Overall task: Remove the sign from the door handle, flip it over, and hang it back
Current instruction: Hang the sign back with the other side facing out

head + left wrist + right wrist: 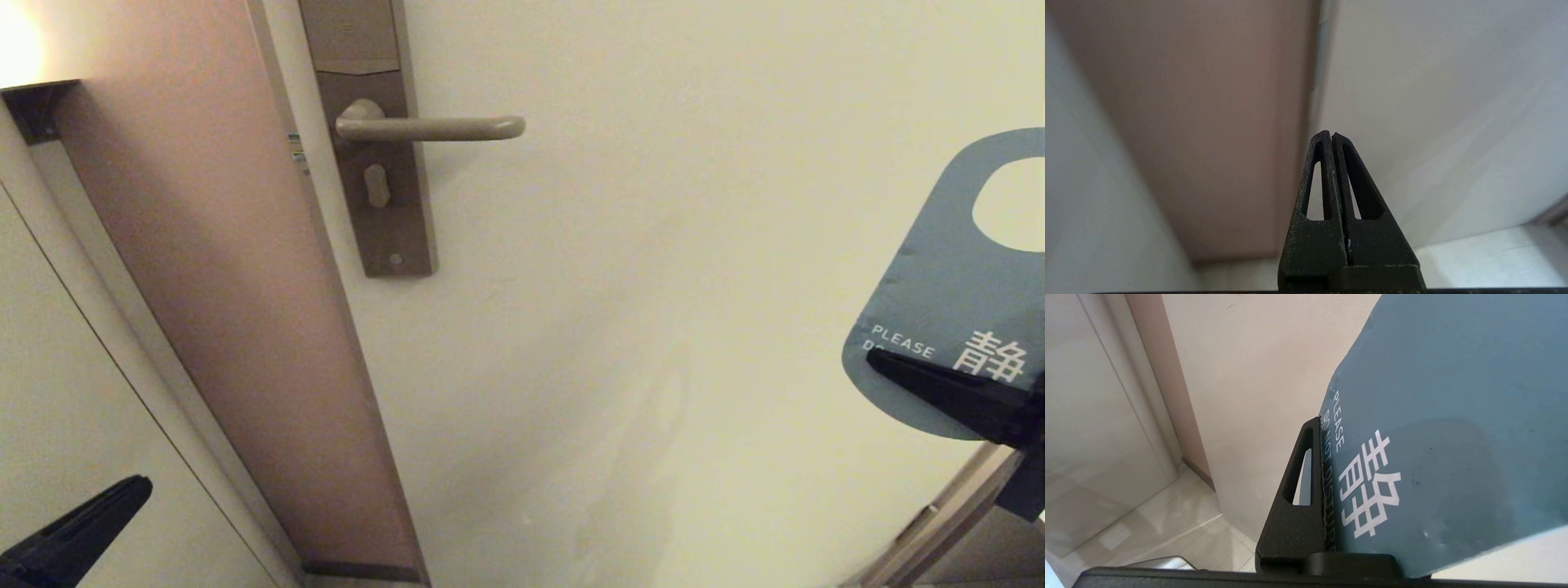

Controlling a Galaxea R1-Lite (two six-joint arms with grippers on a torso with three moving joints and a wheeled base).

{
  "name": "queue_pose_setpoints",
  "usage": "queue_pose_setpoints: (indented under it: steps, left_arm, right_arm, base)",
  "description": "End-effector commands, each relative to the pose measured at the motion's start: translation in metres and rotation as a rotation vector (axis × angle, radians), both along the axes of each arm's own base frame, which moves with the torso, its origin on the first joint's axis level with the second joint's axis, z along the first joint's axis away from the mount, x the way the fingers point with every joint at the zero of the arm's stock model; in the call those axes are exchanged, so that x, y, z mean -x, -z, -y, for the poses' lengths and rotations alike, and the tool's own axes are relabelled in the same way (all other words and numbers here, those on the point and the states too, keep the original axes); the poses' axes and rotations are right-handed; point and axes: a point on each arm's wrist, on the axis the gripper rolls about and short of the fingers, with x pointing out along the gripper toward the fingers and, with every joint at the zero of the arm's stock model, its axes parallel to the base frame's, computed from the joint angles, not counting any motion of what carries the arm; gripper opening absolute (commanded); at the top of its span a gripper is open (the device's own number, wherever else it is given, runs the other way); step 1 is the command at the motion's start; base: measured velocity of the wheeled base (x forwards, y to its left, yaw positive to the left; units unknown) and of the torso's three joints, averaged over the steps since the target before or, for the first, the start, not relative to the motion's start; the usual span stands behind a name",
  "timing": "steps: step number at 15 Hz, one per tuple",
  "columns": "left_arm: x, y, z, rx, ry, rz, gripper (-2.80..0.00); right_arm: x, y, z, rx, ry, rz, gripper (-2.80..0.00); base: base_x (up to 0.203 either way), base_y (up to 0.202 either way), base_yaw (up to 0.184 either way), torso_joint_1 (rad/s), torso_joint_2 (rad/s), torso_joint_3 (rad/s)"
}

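Head view: the right pincer (963, 392) at 4 o'clock clamps the lower edge of the sign (939, 278), teal face showing, well apart from the bare door handle (433, 128) at 11 o'clock. The card looks light, thin and flexible; regrip near the edge.

Left wrist view: left pincer (1331, 136) closed, empty.

Right wrist view: finger (1300, 490) across the sign's print (1367, 482); nothing obstructs the lever.

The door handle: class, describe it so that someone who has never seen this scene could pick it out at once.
Start at the pale door and find the tall bronze-grey lock plate near its left edge. The door handle is the horizontal lever bar sticking out from it to the right, with a rounded end. Unlike the small thumb-turn knob below it, it is long and bare, with nothing hanging on it.
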Motion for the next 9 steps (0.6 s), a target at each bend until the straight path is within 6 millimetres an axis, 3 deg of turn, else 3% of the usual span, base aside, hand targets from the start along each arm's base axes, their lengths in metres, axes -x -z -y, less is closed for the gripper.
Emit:
queue_pose_setpoints:
  steps: [1, 4, 9]
  left_arm:
    - [0.021, 0.007, -0.001, -0.006, -0.034, 0.036, -2.8]
    - [0.036, 0.028, -0.004, -0.054, -0.188, -0.071, -2.8]
    - [0.063, 0.047, -0.003, -0.103, -0.19, -0.033, -2.8]
  right_arm:
    - [0.003, -0.001, 0.001, -0.003, 0.003, 0.011, -2.8]
    - [0.004, 0.0, 0.002, -0.002, 0.008, 0.013, -2.8]
    - [0.01, 0.005, 0.004, 0.001, 0.007, 0.01, -2.8]
  base:
    - [0.0, 0.0, 0.0, 0.0, 0.0, 0.0]
    - [0.0, 0.0, 0.0, 0.0, 0.0, 0.0]
    - [0.0, 0.0, 0.0, 0.0, 0.0, 0.0]
